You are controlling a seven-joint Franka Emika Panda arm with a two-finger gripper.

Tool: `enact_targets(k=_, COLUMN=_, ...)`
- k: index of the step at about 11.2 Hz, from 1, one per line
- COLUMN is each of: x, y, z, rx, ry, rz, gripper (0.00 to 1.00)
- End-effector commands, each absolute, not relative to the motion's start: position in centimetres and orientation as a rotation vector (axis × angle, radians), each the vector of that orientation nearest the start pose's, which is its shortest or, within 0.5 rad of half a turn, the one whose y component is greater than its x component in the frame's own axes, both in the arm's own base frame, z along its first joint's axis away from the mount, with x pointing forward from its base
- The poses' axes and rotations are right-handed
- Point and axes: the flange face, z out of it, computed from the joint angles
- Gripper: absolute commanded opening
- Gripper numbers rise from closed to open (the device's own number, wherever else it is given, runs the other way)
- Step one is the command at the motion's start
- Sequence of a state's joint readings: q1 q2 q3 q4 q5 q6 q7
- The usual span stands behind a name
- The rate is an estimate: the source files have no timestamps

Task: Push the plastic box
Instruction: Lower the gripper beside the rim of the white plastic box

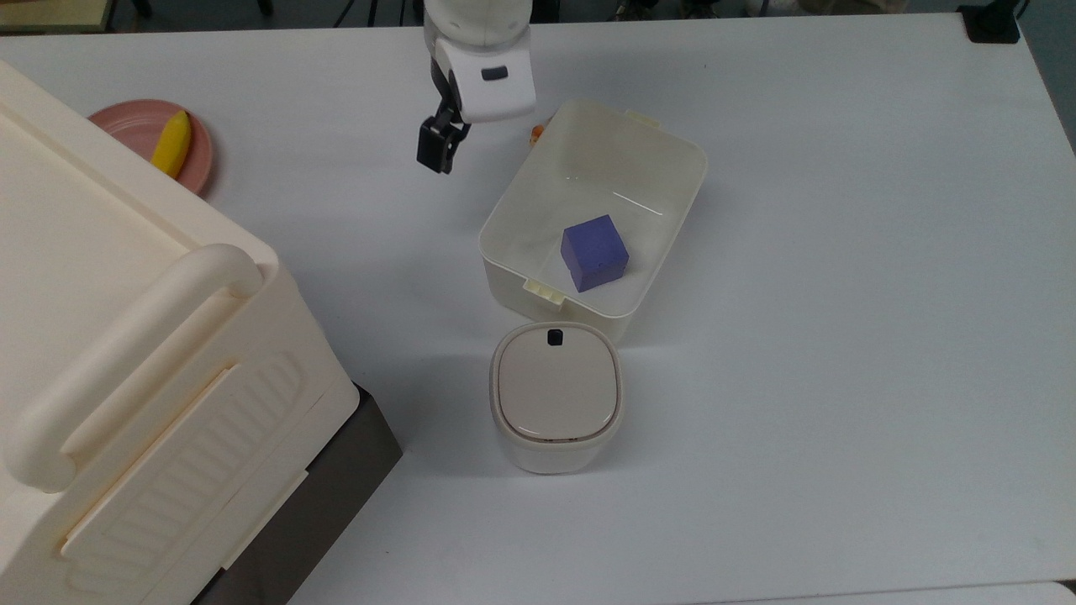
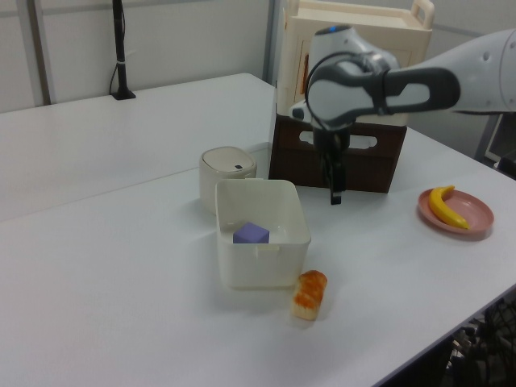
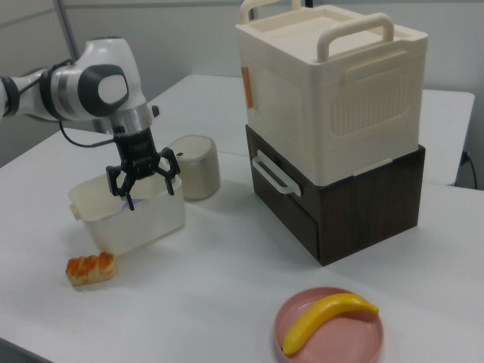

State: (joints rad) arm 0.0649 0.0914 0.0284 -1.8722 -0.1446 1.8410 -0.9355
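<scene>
The plastic box [image 1: 593,206] sits at the centre of the top view, a purple cube [image 1: 594,252] inside it. Below it stands a lidded bin [image 1: 556,393]. My gripper [image 3: 144,187] hangs beside the box, fingers spread apart. A banana [image 1: 171,144] lies on a pink plate [image 1: 126,128], upper left, on the white table [image 1: 841,294].

orange food piece [image 1: 535,130]: mostly hidden behind plastic box [image 1: 672,181] | cream case [image 1: 50,336]: cropped

White table [image 1: 841,336] carries: plastic box [image 1: 664,143], lidded bin [image 1: 556,395], pink plate [image 1: 134,126], pastry [image 2: 310,293], dark cabinet [image 3: 363,197].
</scene>
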Motion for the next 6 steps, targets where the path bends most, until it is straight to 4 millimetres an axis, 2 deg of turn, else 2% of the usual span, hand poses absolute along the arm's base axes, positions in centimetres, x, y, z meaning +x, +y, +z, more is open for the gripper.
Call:
enact_targets(k=1, x=57.2, y=5.4, z=42.9, rx=-2.793, ry=-1.696, rz=0.255, gripper=1.00)
enact_targets(k=6, x=56.5, y=6.3, z=41.1, rx=-2.786, ry=-1.730, rz=0.312, gripper=1.00)
